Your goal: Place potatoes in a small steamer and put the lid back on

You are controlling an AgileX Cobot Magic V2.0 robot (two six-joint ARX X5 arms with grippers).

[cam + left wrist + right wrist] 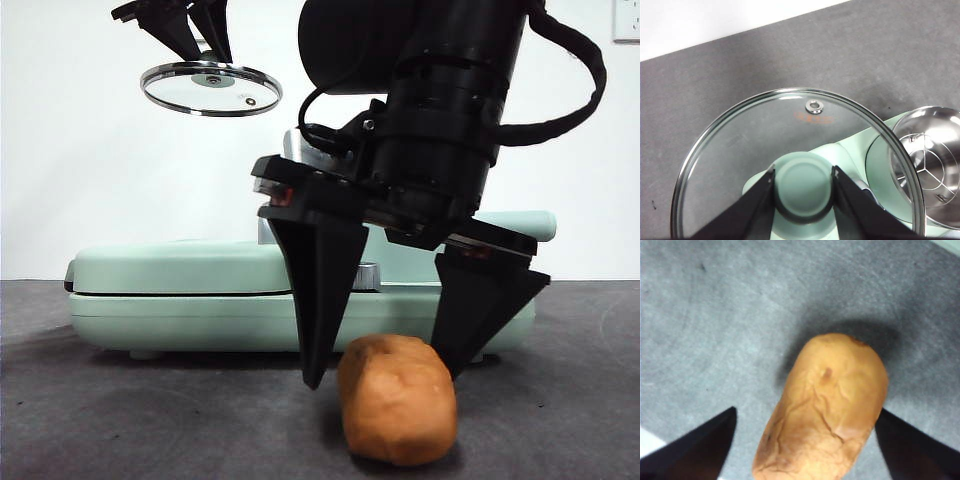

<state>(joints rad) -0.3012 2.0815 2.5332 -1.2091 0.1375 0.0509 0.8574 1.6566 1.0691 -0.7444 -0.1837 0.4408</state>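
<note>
Right gripper (385, 375) hangs jaws apart over the potato (398, 398) on the near table (150, 420), its long axis running between them; left gripper (803, 186) clamps the lid (790, 150) knob, high far-left

Table (120, 420): dark grey, matte, finely textured top. Carries one griddle (180, 300), mint-green, flat, closed, standing on small feet. Carries one potato (398, 398), orange-brown, lumpy, lying on its side in front of the griddle, near that unit's right end, apart from it.
</note>
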